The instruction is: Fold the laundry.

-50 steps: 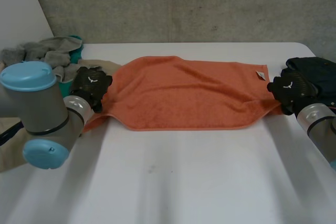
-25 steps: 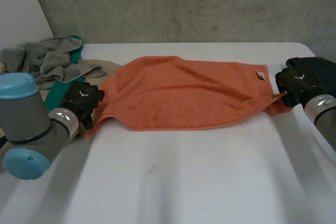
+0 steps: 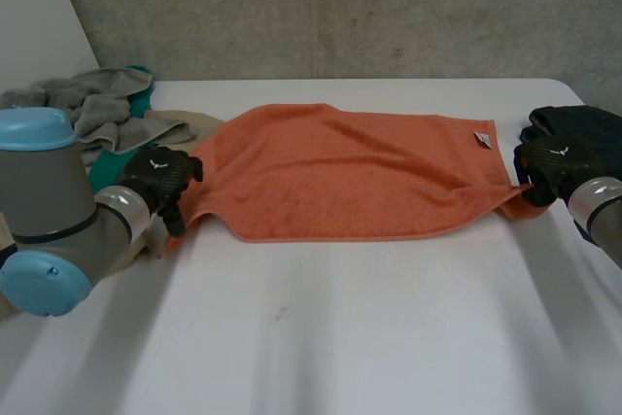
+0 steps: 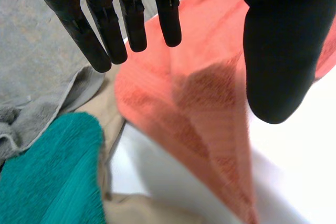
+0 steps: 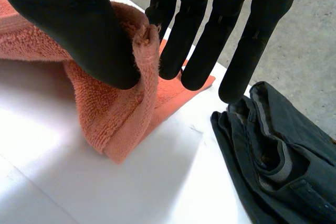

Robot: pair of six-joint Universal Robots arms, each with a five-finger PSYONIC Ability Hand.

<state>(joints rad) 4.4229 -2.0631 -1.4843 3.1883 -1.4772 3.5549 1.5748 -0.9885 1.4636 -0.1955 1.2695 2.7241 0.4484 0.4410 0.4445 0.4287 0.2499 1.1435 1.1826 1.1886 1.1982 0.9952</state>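
An orange towel (image 3: 350,172) lies spread lengthwise across the back half of the white table (image 3: 340,337). My left hand (image 3: 160,180) is at its near left corner, open. In the left wrist view its straight fingers (image 4: 131,19) and thumb hover apart above the towel's rumpled corner (image 4: 210,103), touching nothing. My right hand (image 3: 549,164) is at the towel's near right corner. In the right wrist view its thumb (image 5: 68,19) pinches the raised towel edge (image 5: 147,40) against the fingers, and the corner below (image 5: 121,119) is bunched.
A pile of grey cloth (image 3: 92,104), a teal cloth (image 3: 102,174) and a beige cloth (image 3: 185,123) lie at the back left. A folded dark garment (image 3: 583,128) sits just beyond my right hand (image 5: 278,150). The wall runs behind the table.
My left hand has let go of the towel's left corner, opened and come down a little. My right hand has turned almost in place, keeping hold of its corner.
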